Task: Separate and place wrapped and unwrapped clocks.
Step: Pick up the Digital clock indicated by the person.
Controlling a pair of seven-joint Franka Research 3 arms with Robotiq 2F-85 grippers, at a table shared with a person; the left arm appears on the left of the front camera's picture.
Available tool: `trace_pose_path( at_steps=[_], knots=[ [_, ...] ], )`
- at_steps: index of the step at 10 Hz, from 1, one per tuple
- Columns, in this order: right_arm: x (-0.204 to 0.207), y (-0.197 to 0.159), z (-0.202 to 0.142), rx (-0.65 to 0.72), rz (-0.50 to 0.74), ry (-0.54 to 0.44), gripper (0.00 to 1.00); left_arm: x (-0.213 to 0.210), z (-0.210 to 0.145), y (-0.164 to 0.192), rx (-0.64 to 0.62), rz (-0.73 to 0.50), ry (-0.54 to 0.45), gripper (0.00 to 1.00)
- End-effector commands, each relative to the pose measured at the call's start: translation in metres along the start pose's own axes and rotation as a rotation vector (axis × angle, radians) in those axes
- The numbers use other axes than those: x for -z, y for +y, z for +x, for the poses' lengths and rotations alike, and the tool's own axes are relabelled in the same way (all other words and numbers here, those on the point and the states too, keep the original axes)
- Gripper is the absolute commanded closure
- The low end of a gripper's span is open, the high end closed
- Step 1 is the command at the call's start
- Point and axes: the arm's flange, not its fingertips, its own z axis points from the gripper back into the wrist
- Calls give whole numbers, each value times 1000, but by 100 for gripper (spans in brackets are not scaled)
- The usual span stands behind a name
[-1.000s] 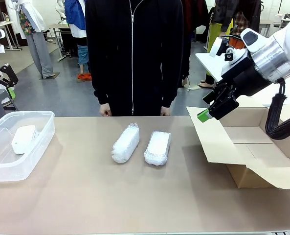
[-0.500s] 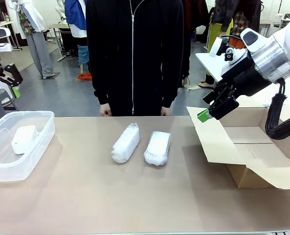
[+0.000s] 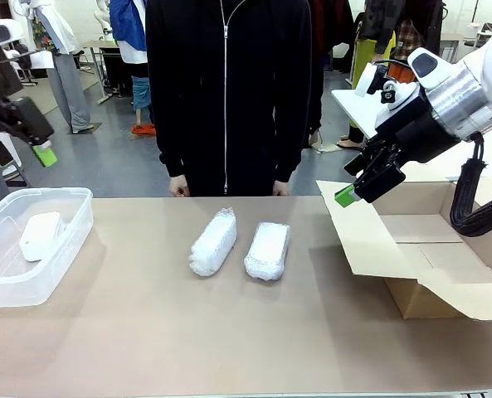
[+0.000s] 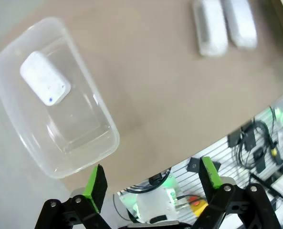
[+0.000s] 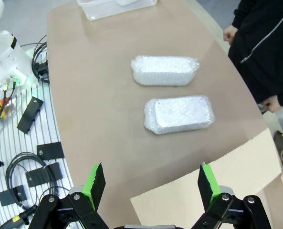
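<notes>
Two bubble-wrapped clocks lie side by side mid-table: one [image 3: 213, 241] [image 5: 164, 70] [image 4: 209, 27] on the left, the other [image 3: 267, 249] [image 5: 179, 114] [image 4: 240, 24] to its right. The bare white clock [image 3: 40, 235] [image 4: 43, 78] rests inside the clear plastic tub [image 3: 63, 249] [image 4: 89, 129] at the table's left. My left gripper [image 3: 42, 153] [image 4: 151, 179] hangs open high above the tub, holding nothing. My right gripper [image 3: 349, 192] [image 5: 148, 183] hovers open over the cardboard box's flap [image 3: 363, 236] [image 5: 217, 191], right of the wrapped clocks.
An open cardboard box [image 3: 453, 265] sits at the table's right. A person in a black jacket [image 3: 227, 91] stands at the far edge, hands [image 3: 178, 188] near the table. Cables and tools lie on a rack [image 5: 22, 157] past the near edge.
My left gripper has risen and shifted right, coming further into the front view above the tub. The right arm and the clocks have stayed still.
</notes>
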Motion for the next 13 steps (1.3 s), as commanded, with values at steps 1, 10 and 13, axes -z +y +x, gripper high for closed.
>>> trace_pose_path(
  at_steps=[1,10,13],
  knots=[
    [2,-1,-1,2,21,-15,0,12,-28,0,253,-95,-64,0],
    [2,-1,-1,2,21,-15,0,22,-27,-64,502,-112,-181,0],
    [2,-1,-1,2,21,-15,0,23,-26,-70,473,-82,-182,0]
  ],
)
